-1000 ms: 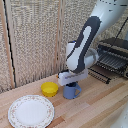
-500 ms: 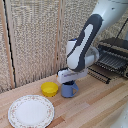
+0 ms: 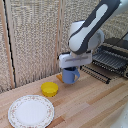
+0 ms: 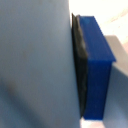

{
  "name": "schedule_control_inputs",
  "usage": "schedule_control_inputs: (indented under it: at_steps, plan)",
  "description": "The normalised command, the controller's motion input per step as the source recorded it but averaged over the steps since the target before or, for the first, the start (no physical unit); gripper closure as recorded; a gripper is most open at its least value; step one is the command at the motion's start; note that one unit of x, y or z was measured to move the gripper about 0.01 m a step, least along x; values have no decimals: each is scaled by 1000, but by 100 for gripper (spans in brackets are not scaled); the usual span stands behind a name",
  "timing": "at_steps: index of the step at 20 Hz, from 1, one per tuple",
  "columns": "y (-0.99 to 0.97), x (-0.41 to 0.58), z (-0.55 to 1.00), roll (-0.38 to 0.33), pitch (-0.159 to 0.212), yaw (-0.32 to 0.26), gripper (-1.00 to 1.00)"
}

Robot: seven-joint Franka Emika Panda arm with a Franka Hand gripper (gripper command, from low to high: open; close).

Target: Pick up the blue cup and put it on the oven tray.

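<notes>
The arm bends down from the exterior view's upper right — its gripper point(image 3: 71, 70) points downward, jaws clamped on the blue cup point(image 3: 70, 76).
</notes>
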Motion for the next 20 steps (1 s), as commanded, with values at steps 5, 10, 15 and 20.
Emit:
schedule_control_inputs:
  at_steps: [5, 10, 15, 20]
  plan:
    - [0, 359, 589, -153, 0, -256, 100]
    - [-233, 405, 605, -49, 12, -245, 100]
    - [-494, 370, 566, 0, 40, -210, 100]
    - [-631, 270, 537, 0, 78, -177, 100]
